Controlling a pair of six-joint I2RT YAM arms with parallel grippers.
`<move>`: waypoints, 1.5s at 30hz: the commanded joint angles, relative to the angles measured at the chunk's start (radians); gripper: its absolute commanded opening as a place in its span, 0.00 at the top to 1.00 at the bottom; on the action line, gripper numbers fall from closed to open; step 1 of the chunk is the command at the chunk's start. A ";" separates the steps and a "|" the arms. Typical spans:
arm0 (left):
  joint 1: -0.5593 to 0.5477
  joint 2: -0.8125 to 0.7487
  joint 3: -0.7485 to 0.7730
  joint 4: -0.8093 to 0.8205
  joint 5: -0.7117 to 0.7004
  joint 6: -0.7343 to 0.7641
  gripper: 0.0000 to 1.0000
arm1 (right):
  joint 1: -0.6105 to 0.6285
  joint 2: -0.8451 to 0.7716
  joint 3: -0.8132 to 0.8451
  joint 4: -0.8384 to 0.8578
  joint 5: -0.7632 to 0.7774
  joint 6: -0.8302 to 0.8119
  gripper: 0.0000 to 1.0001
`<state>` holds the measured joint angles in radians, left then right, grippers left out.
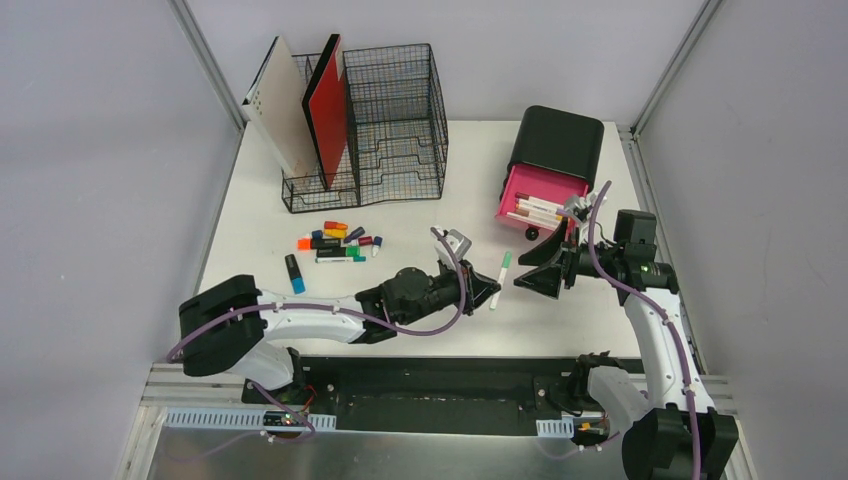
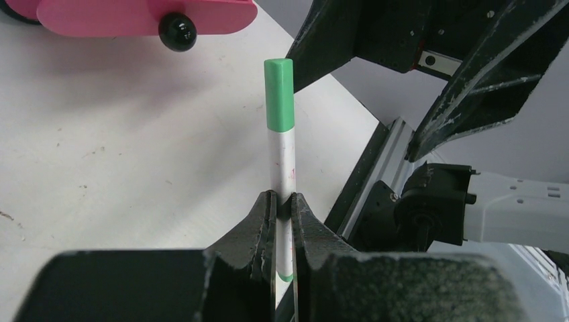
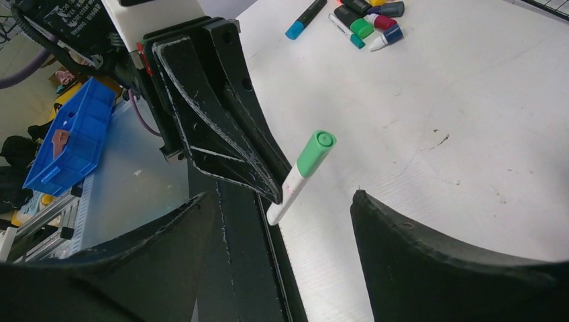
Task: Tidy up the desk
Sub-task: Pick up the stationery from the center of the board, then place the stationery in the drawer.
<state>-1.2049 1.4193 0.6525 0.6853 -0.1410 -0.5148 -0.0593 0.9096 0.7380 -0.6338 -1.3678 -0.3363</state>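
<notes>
Overhead, you have the desk (image 1: 470,170) filling the middle of the view, white, with both arm bases at its near edge. At the back left stands the wire-mesh organizer (image 1: 400,130), with a white board (image 1: 288,110) and a red folder (image 1: 328,115) upright in its left slots. At the back right sits the black box (image 1: 560,140); its pink drawer (image 1: 545,185) stands open with pens (image 1: 535,208) lying inside. A cluster of loose markers (image 1: 335,240) lies just in front of the organizer, and one blue-tipped highlighter (image 1: 294,273) lies apart from them, nearer you. Your left arm reaches across to the right, and the left tool (image 1: 490,292) is clenched on the green-capped marker (image 1: 504,265). The right tool (image 1: 530,272) faces it from just beside, spread wide and holding nothing.

From the left wrist, you see both fingers (image 2: 263,225) pinching the marker's white barrel. The green cap points away toward the drawer front and its black knob (image 2: 177,31). The right tool's dark fingers fill the upper right, near the cap.

From the right wrist, your own two fingers (image 3: 456,268) stand wide apart at the bottom, released. Between them and farther off, the marker sits tilted, cap upward, gripped low on its barrel by the left tool. Its white end is held clear of the desk. A blue bin (image 3: 64,141) sits beyond the desk's edge.
</notes>
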 commanded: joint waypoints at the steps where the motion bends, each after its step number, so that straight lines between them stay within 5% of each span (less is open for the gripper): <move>1: -0.022 0.030 0.061 0.105 -0.050 0.035 1.00 | -0.001 -0.009 -0.005 0.050 -0.027 0.016 0.22; 11: -0.048 0.076 0.099 0.134 -0.062 0.048 1.00 | 0.009 0.013 -0.011 0.079 0.021 0.052 0.25; 20: -0.055 0.109 0.126 0.146 -0.054 0.052 1.00 | 0.018 0.021 -0.017 0.094 0.005 0.068 0.44; 25: -0.058 0.124 0.139 0.150 -0.052 0.053 1.00 | 0.027 0.028 -0.016 0.097 -0.012 0.068 0.64; 29: -0.059 0.130 0.139 0.142 -0.052 0.055 1.00 | 0.029 0.031 -0.012 0.096 -0.008 0.064 0.98; 31: -0.058 0.125 0.131 0.139 -0.052 0.055 0.99 | 0.030 0.029 -0.007 0.074 -0.004 0.040 1.00; 36: -0.058 0.080 0.103 0.087 -0.040 0.097 0.52 | 0.030 0.030 0.015 -0.011 -0.003 -0.065 1.00; 45: -0.056 -0.096 0.050 -0.228 -0.090 0.300 0.25 | 0.030 0.037 0.054 -0.133 0.029 -0.207 1.00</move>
<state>-1.2572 1.4380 0.7448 0.5949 -0.1833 -0.3367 -0.0345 0.9501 0.7422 -0.7238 -1.3396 -0.4473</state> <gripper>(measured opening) 0.712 0.063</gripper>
